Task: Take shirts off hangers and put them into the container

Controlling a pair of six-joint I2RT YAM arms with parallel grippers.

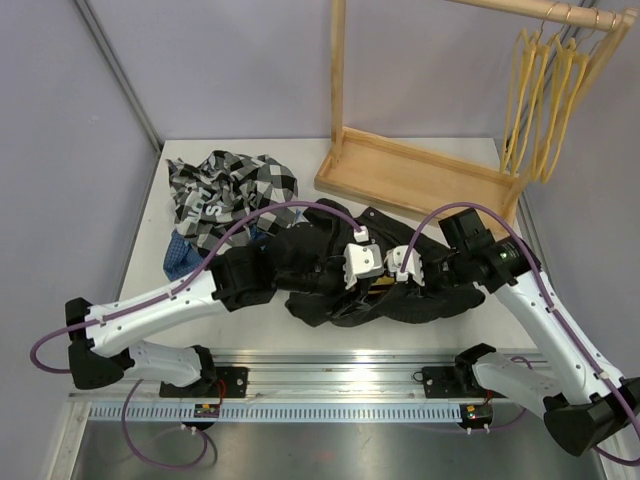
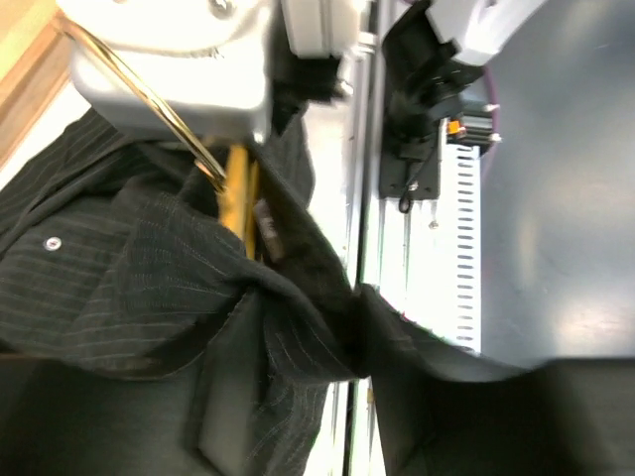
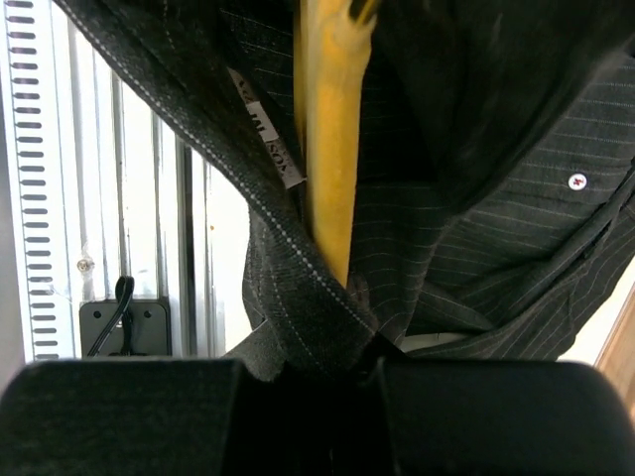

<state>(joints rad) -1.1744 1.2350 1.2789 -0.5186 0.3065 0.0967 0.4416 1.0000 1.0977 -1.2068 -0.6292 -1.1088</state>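
A black pinstriped shirt [image 1: 330, 270] lies crumpled on the table's near middle, with a yellow hanger [image 3: 332, 149] still inside its collar. My left gripper [image 1: 360, 262] is over the collar; its jaws stand apart, and a fold of the shirt [image 2: 298, 327] rests against one finger [image 2: 496, 416]. My right gripper [image 1: 405, 265] faces it from the right, shut on the shirt's stitched edge [image 3: 317, 297] just below the hanger's end. A black-and-white checked shirt [image 1: 225, 185] and a blue checked one [image 1: 180, 255] lie at the left. The container is out of view.
The wooden rack's base [image 1: 420, 175] stands at the back right, its post rising behind it. Several bare yellow hangers [image 1: 545, 90] hang from the rail at the top right. A metal rail [image 1: 330, 385] runs along the near edge between the arm bases.
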